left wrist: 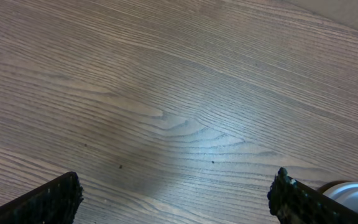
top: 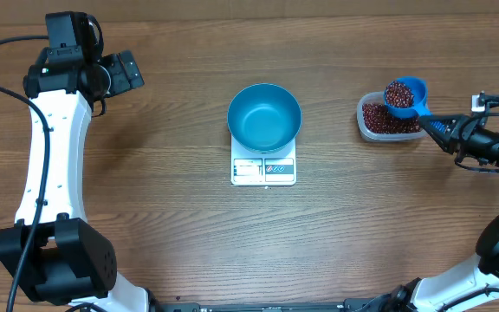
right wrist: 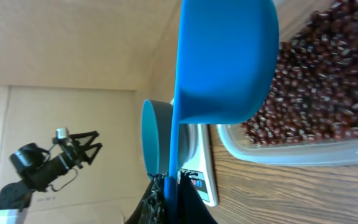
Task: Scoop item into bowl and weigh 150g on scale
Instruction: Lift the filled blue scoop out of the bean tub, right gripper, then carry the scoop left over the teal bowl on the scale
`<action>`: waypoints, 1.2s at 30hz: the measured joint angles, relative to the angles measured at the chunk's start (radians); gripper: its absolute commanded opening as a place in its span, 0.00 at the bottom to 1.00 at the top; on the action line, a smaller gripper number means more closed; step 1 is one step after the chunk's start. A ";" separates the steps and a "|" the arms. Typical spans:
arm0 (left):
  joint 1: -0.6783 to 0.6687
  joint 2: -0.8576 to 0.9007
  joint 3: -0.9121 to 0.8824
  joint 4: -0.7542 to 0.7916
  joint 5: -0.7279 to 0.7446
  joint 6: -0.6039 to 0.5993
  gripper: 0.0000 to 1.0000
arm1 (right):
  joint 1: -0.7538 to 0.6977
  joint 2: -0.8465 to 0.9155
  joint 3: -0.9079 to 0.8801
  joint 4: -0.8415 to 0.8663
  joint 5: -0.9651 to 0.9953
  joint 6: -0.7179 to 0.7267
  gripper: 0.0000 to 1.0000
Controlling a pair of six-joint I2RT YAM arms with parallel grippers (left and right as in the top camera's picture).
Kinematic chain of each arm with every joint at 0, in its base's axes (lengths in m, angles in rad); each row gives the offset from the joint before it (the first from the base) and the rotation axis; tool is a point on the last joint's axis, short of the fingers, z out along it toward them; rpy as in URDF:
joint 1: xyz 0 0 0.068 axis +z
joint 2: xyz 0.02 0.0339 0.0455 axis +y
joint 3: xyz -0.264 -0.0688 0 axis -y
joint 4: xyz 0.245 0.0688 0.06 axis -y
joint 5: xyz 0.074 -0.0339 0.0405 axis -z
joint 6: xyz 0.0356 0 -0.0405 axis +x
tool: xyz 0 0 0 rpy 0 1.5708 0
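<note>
From above, the blue bowl [top: 264, 117] sits on the white scale [top: 263, 170] in the middle of the table [top: 163, 208]. At the right, the beans [top: 378, 118] lie in a clear tub [top: 364, 126]. The right gripper [top: 440, 130] pinches the handle of a blue scoop [top: 405, 95] that has beans in it, right over the tub. The left gripper [top: 126, 73] is at the upper left, far from the bowl. In the left wrist view its fingers [left wrist: 48, 202] stand wide apart over bare wood. In the right wrist view the scoop [right wrist: 225, 62] fills the top, with beans [right wrist: 316, 93] at the right and the bowl [right wrist: 149, 140] on the scale [right wrist: 202, 171] below.
</note>
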 measured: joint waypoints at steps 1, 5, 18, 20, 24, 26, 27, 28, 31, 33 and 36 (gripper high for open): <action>0.000 0.000 0.000 0.000 0.000 0.000 1.00 | 0.000 0.000 0.000 0.000 -0.007 0.000 0.03; 0.000 0.000 0.000 0.000 0.000 0.000 1.00 | 0.000 0.000 0.003 0.001 -0.052 0.000 0.04; 0.000 0.000 0.000 0.000 0.000 0.000 1.00 | 0.043 0.002 0.007 0.034 -0.180 0.000 0.04; 0.000 0.000 0.000 0.000 0.000 0.000 1.00 | 0.071 0.002 0.008 0.050 -0.203 0.000 0.04; 0.000 0.000 0.000 0.000 0.000 0.000 1.00 | 0.125 0.002 0.008 0.073 -0.247 0.000 0.04; 0.000 0.000 0.000 0.000 0.000 0.000 1.00 | 0.153 0.002 0.008 0.076 -0.257 0.001 0.04; 0.000 0.000 0.000 0.000 0.000 0.000 1.00 | 0.169 0.002 0.008 0.077 -0.262 0.001 0.04; 0.000 0.000 0.000 0.000 0.000 0.000 1.00 | 0.188 0.002 0.008 0.079 -0.265 0.001 0.04; 0.000 0.000 0.000 0.000 0.000 0.000 1.00 | 0.245 0.002 0.008 0.092 -0.268 0.000 0.04; 0.000 0.000 0.000 0.000 0.000 0.000 1.00 | 0.295 0.002 0.008 0.099 -0.270 0.001 0.04; 0.000 0.000 0.000 0.000 0.000 0.000 1.00 | 0.362 0.002 0.008 0.114 -0.270 0.001 0.04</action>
